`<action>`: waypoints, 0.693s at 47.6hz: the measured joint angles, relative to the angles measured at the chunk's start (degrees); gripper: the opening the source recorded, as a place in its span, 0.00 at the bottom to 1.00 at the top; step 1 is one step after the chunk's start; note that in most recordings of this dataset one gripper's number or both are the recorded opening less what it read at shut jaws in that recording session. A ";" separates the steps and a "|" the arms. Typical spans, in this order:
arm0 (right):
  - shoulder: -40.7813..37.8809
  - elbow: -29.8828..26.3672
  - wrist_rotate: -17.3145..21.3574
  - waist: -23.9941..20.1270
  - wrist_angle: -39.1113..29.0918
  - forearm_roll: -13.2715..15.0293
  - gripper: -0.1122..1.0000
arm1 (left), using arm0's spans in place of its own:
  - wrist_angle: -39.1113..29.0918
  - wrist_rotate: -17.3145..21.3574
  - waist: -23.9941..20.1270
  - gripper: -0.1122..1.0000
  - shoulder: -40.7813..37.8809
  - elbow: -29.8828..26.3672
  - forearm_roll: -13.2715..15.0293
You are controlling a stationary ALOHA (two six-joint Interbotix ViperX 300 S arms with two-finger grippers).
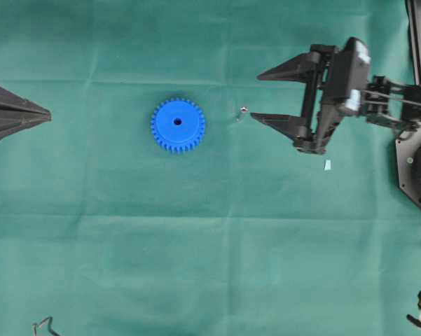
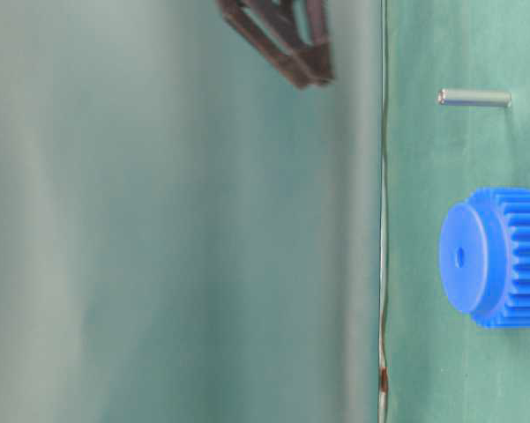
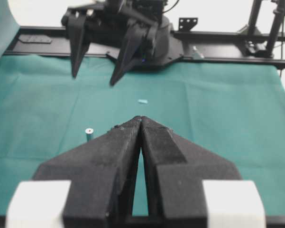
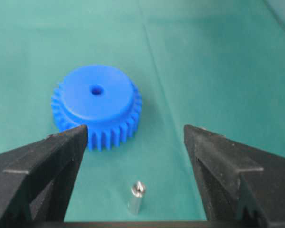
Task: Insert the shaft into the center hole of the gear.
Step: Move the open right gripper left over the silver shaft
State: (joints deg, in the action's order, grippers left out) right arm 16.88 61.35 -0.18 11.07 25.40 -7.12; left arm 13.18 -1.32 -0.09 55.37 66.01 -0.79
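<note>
The blue gear (image 1: 178, 124) lies flat on the green cloth, its center hole (image 1: 177, 121) facing up and empty. The shaft (image 1: 243, 110), a small silvery pin, stands upright on the cloth to the gear's right, apart from it. My right gripper (image 1: 256, 96) is open just right of the shaft. In the right wrist view the shaft (image 4: 136, 197) stands free between the spread fingers, with the gear (image 4: 97, 104) beyond. My left gripper (image 1: 47, 114) is shut on nothing at the far left. From its wrist view the shaft (image 3: 89, 134) shows beside the shut tips (image 3: 141, 118).
A pale blue scrap (image 1: 328, 165) lies on the cloth below the right gripper. The right arm's black base (image 1: 415, 164) stands at the right edge. A bent wire (image 1: 43, 325) lies at the bottom left. Green cloth (image 1: 210, 266) covers the table.
</note>
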 measured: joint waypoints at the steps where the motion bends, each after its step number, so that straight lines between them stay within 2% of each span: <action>1: -0.70 -0.09 0.00 0.09 0.44 -0.26 0.89 | -0.09 0.00 0.00 0.10 0.09 0.00 0.00; 24: -15.82 -0.88 0.00 0.18 7.12 -5.01 0.88 | -0.09 0.18 0.00 0.10 0.00 0.00 -0.09; 33: -19.16 -1.32 0.00 0.18 8.17 -5.89 0.85 | -0.09 0.18 0.00 0.10 -0.09 0.00 -0.09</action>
State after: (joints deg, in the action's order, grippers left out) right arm -2.29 60.03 -0.18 11.25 33.57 -13.01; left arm 13.10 -1.14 -0.09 55.28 66.01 -0.88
